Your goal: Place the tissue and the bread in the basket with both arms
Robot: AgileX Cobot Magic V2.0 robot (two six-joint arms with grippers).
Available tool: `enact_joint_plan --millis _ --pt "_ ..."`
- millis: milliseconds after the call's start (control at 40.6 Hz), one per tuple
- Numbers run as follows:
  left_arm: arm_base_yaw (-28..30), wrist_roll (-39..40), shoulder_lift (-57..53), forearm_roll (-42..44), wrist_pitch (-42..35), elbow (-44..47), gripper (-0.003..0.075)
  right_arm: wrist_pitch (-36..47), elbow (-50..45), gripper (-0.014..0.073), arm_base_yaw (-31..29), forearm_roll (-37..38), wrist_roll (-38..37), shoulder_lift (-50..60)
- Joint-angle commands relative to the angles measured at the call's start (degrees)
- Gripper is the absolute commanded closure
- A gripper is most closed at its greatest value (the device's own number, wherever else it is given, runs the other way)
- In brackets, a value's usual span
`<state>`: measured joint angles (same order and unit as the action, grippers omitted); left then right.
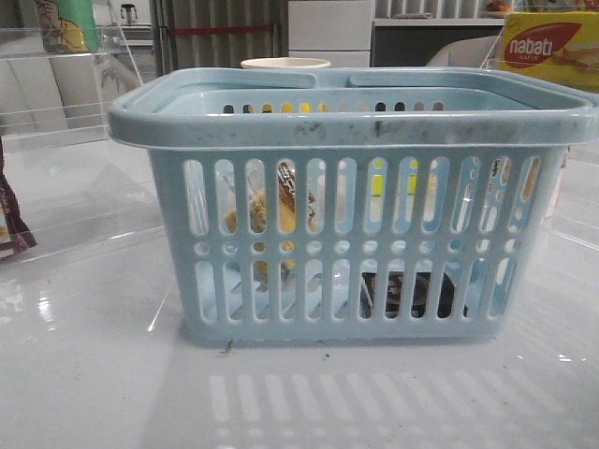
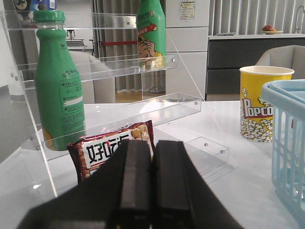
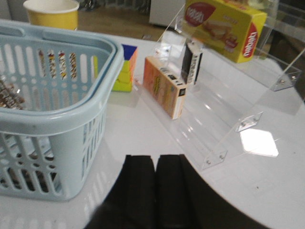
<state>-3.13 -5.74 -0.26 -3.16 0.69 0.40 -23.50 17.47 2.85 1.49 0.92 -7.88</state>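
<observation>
The light blue basket (image 1: 356, 122) fills the middle of the front view. Through its slots I see the golden bread (image 1: 267, 215) in its clear bag, leaning on the left inside, and the blackish tissue pack (image 1: 412, 295) low on the right floor. The basket's edge also shows in the left wrist view (image 2: 290, 143) and in the right wrist view (image 3: 52, 114). My left gripper (image 2: 152, 148) is shut and empty, off to the basket's left, before a dark red snack packet (image 2: 107, 150). My right gripper (image 3: 156, 162) is shut and empty over the table, right of the basket.
A clear acrylic shelf (image 2: 143, 107) on the left holds green bottles (image 2: 59, 81). A yellow popcorn cup (image 2: 262, 102) stands behind the basket. On the right, another acrylic shelf (image 3: 224, 119) holds a nabati box (image 3: 224, 24) and an orange box (image 3: 164, 86); a coloured cube (image 3: 125, 69) stands on the table between the basket and the shelf.
</observation>
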Motion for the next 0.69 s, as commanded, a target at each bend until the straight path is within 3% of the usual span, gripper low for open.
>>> enact_joint_plan --millis 0,296,665 --pt "-0.5 0.2 -1.0 -0.6 -5.2 0.4 0.0627 12.5 -5.0 0.0536 -2.6 -0.1 0.4 3.8" --pt "-0.5 0.2 -1.0 -0.6 -5.1 0.4 0.0627 26.1 -18.7 0.0536 -4.5 -2.8 0.4 9.6" --pt "-0.5 0.2 -1.0 -0.6 -5.1 0.4 0.0627 26.2 -18.7 0.0536 -4.5 -3.2 0.4 9.6"
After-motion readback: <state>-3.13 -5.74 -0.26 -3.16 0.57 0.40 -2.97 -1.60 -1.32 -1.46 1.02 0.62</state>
